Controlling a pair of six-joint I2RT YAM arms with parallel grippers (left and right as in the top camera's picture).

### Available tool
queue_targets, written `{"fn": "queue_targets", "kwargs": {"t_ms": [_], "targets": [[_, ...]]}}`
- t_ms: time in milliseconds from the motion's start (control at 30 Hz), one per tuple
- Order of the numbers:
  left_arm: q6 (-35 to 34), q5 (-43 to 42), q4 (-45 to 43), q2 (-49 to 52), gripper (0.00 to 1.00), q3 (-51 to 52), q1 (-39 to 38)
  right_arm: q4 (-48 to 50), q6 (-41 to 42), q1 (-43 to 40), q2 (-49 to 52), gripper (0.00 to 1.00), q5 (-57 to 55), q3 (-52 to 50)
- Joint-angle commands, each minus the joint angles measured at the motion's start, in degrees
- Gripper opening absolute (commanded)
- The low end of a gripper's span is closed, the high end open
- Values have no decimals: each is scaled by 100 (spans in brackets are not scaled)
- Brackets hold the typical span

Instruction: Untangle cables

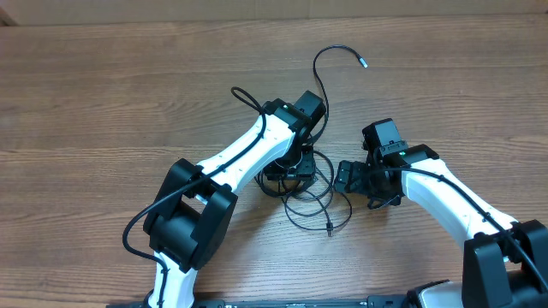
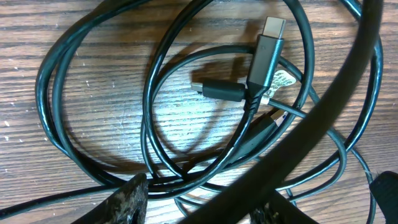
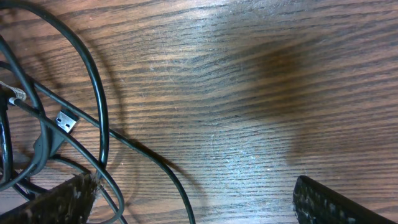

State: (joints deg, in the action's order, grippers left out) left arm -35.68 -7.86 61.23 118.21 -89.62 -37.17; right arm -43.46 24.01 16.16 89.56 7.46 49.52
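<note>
table (image 1: 103, 85): brown wood, with two white and black robot arms reaching in from the near side.
cables (image 1: 318, 198): thin black cords in a tangled heap in the middle of the table, between the two arms. Loops lie over loops.
loose end: one cord curves away from the heap toward the far side. It ends in a small plug (image 1: 361, 62) that lies alone.
left gripper (image 2: 199, 211): low, right over the heap. Its fingers (image 2: 127, 202) stand partly apart. A thick blurry cord (image 2: 323, 106) runs down between them, and I cannot tell if they pinch it.
long plug (image 2: 267, 53): black with a shiny tip, inside the loops. A short plug (image 2: 217, 90) and a white tag (image 2: 283, 79) are just beside it.
right gripper (image 3: 199, 208): just beside the heap. Its fingers (image 3: 62, 199) are spread wide and hold nothing. A thin cord lies on the wood under the gap.
flat plug (image 3: 65, 121): has a square metal mouth and lies among the cords near one finger.
</note>
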Motion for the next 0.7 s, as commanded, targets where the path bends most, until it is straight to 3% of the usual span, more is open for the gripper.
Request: {"fn": "queue_targets", "kwargs": {"t_ms": [0, 567, 667], "targets": [[-55, 81, -13, 52, 52, -44, -37, 28, 22, -15, 20, 100, -37, 66], [-52, 79, -127, 52, 52, -44, 190, 28, 22, -15, 20, 100, -37, 66], [107, 35, -103, 35, 46, -57, 264, 28, 22, -15, 20, 100, -37, 66]]}}
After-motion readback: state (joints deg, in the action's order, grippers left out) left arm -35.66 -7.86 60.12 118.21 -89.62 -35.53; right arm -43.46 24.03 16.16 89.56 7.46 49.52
